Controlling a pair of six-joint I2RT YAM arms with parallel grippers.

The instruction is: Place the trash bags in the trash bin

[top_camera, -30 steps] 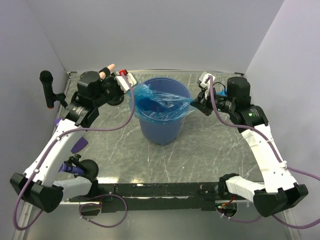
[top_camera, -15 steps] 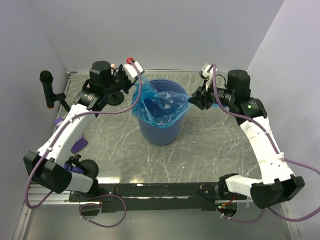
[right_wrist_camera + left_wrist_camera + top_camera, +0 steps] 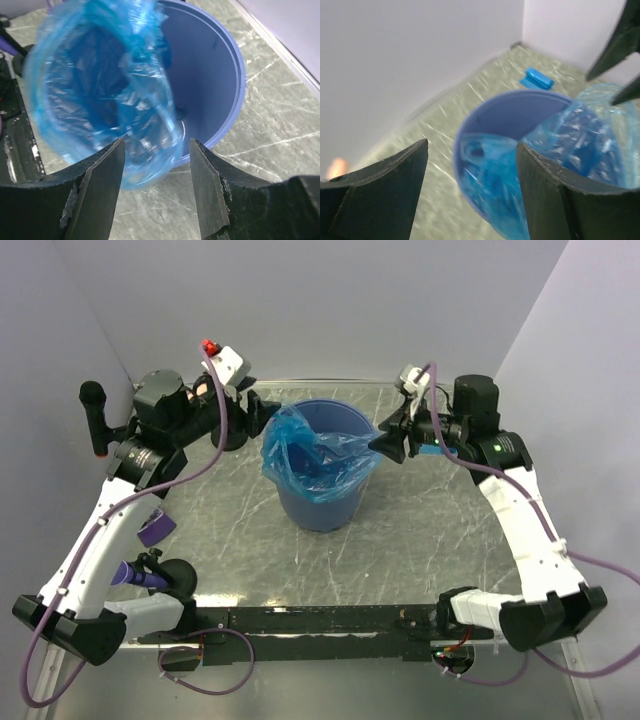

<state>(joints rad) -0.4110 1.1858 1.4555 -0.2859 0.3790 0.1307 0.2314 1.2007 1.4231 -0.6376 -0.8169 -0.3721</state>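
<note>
The trash bin stands mid-table, a round blue bucket. One of the trash bags, crinkled translucent blue film, hangs in its mouth and spills over the left and front rim. My left gripper hovers just left of the rim, open and empty; in its wrist view its fingers frame the bin and bag. My right gripper is open at the right rim, apart from the film. Its wrist view shows the bag inside the bin. A small blue packet lies on the table to the right of the bin.
A black microphone-like object stands at the left wall. A purple scrap and a black round item with a purple handle lie near the left arm's base. Grey walls close in the back and both sides. A black rail runs along the front.
Both grippers have opened and let go of the bag's edges. The left arm has risen a little. The bag has slackened and now droops over the bin's rim.
</note>
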